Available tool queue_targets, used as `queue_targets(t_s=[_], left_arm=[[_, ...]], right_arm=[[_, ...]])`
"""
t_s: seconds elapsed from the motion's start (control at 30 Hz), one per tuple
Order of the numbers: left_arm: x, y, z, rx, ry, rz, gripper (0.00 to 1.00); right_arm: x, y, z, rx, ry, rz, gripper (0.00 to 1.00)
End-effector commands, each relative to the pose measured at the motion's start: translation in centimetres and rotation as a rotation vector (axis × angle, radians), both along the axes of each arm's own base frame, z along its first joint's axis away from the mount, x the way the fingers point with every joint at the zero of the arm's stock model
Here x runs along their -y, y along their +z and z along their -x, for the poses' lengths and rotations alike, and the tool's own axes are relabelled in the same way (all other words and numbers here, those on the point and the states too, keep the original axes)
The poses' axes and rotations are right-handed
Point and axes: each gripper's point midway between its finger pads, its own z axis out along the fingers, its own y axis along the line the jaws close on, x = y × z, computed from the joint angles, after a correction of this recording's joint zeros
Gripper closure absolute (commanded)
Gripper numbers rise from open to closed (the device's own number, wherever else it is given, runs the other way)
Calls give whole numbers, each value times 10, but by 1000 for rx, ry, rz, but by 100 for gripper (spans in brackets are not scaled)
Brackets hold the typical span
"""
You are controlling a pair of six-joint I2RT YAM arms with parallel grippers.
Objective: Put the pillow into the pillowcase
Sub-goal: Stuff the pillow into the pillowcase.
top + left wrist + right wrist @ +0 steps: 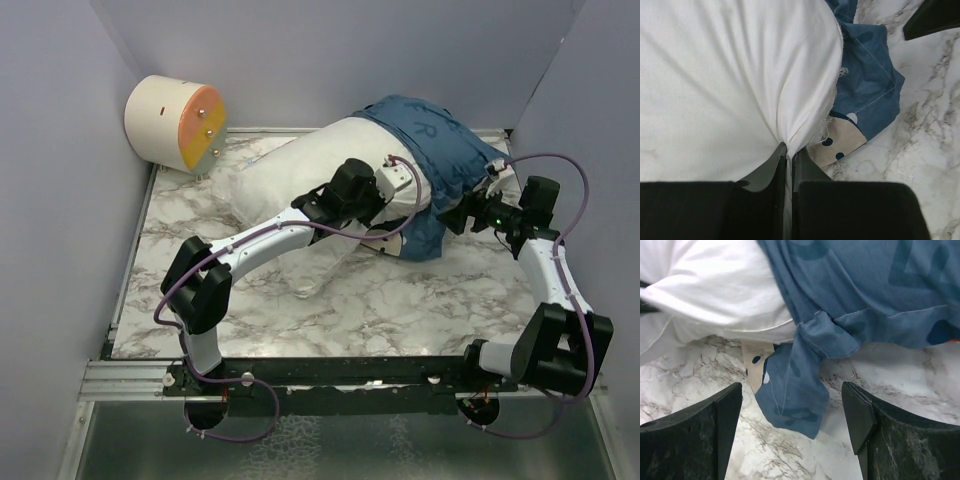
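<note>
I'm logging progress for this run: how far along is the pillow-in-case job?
Partly done. The pillowcase already covers the far end of the pillow; most of the pillow lies bare on the table. In hand: the left claw pinches pillow fabric shut, and the right claw hangs open over the case's loose hem. Left: covering the rest.

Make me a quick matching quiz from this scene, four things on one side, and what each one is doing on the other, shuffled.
1. left gripper
2. right gripper
3. pillowcase
4. cream cylinder

A. in the far left corner
B. pulled over one end of the pillow
C. shut, pinching white pillow fabric
D. open, over a loose blue flap

Pairs: 1-C, 2-D, 3-B, 4-A
</note>
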Motion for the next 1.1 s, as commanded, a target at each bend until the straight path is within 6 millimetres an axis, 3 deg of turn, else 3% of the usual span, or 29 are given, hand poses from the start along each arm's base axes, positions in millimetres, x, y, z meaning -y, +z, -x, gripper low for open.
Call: queue_targets(t_s=[0.0, 0.17, 0.27, 0.33, 0.43, 0.57, 0.7, 0.83, 1.07], left_arm=[[36, 79, 27, -19, -138, 270, 100], [41, 88, 33, -45, -159, 318, 100], [42, 92, 34, -45, -161, 335, 100], [41, 95, 34, -44, -160, 344, 100], [41, 98, 32, -41, -155, 357, 100], [39, 94, 21, -68, -131, 386, 100], [37, 78, -2, -132, -78, 427, 100], [40, 46, -30, -198, 22, 430, 100], [58, -5, -67, -327, 177, 481, 100]], right_arm=[[-1, -19, -10, -89, -34, -96, 20], [-12, -39, -13, -148, -25, -127, 22], [-14, -49, -16, -184, -30, -126, 29], [-16, -53, -17, -198, -25, -129, 40], [-24, -52, -14, -201, 28, -138, 68], [-45, -33, -1, -160, 173, -189, 93], [-74, -6, 26, -69, 381, -230, 99], [-99, 17, 59, 16, 602, -278, 99], [-137, 30, 95, 63, 830, -311, 99]])
